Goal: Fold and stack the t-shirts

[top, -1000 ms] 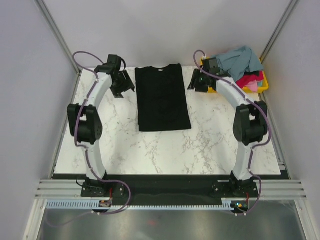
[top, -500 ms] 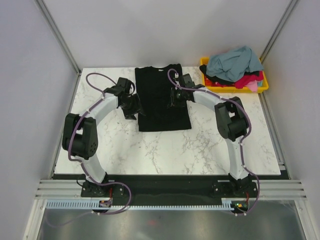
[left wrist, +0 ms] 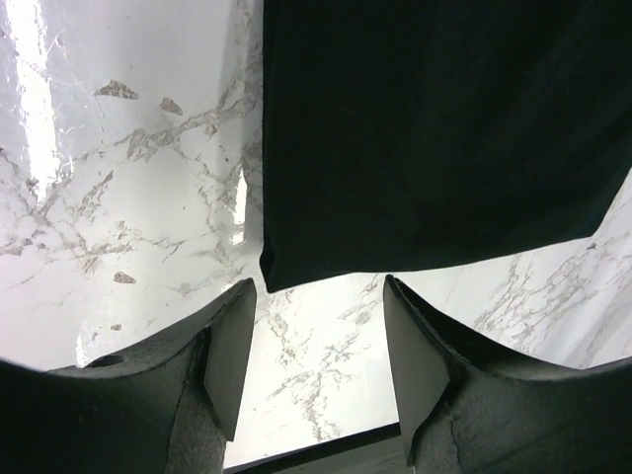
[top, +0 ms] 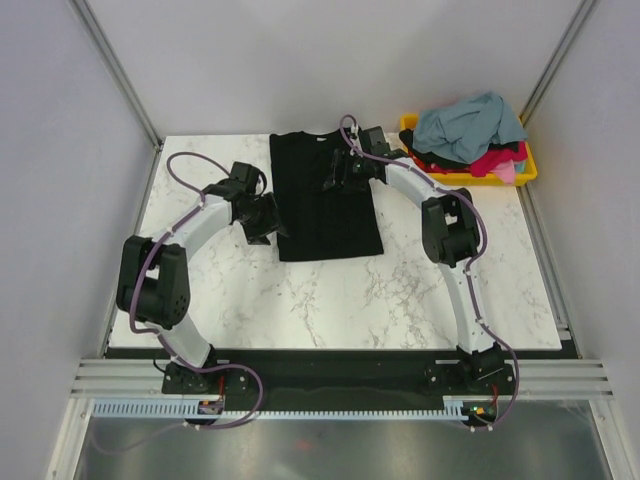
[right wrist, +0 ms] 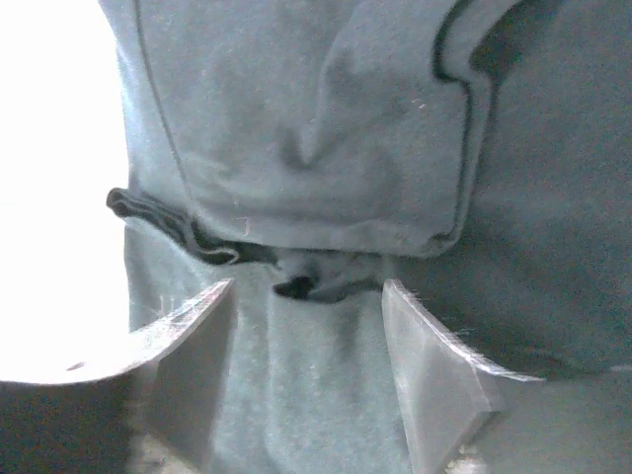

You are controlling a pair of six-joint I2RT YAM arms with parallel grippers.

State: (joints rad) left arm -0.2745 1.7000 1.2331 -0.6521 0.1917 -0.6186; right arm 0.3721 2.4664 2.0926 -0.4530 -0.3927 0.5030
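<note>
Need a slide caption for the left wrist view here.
Left arm's open fingers poised over the marble table, just short of the black t-shirt's corner.

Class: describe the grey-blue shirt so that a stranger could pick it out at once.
On the marble table, find the yellow bin at the far right corner. The grey-blue shirt lies crumpled on top of its pile, the only pale blue cloth, above a red shirt and a pink shirt.

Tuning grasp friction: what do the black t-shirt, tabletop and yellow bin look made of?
Black t-shirt: soft knit-looking cloth, matte; folds and stitched hems show.
Tabletop: glossy marble-look slab, grey veins and glare; stone or laminate, unclear.
Yellow bin: probably rigid plastic, smooth uniform colour.
</note>
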